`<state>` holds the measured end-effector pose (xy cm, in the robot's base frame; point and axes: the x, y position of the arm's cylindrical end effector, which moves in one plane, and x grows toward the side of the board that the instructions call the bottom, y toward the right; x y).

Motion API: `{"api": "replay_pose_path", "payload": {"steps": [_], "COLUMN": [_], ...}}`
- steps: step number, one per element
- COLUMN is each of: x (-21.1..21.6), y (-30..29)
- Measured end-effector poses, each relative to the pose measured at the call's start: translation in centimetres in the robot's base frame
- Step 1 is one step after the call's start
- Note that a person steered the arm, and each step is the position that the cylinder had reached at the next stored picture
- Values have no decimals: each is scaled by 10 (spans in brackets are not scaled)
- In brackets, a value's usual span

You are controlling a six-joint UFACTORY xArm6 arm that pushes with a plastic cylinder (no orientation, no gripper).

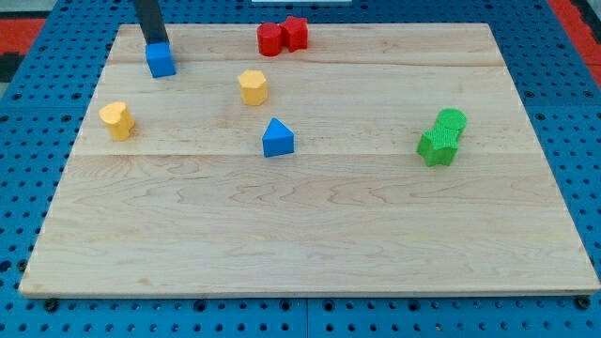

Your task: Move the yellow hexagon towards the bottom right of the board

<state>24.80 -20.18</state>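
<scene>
The yellow hexagon (253,86) sits in the upper middle-left of the wooden board (310,235). My tip (155,43) is at the view's top left, right behind the blue cube (161,59) and touching or nearly touching its top. The tip is well to the left of the yellow hexagon and a little higher in the view. A second yellow block, heart-like in shape (117,119), lies near the left edge.
A blue triangle (277,138) lies just below the yellow hexagon. Two red blocks (282,37) touch each other at the top middle. Two green blocks (442,137) touch each other at the right. A blue pegboard (582,113) surrounds the board.
</scene>
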Motion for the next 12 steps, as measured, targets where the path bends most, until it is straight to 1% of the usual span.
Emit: {"api": "replay_pose_path", "payload": {"steps": [1, 2, 3, 4, 5, 6, 7, 8, 9, 10, 11, 12], "x": [12, 19, 62, 88, 98, 118, 93, 106, 157, 203, 155, 115], "y": [45, 104, 111, 156, 203, 219, 204, 183, 239, 257, 219, 201]}}
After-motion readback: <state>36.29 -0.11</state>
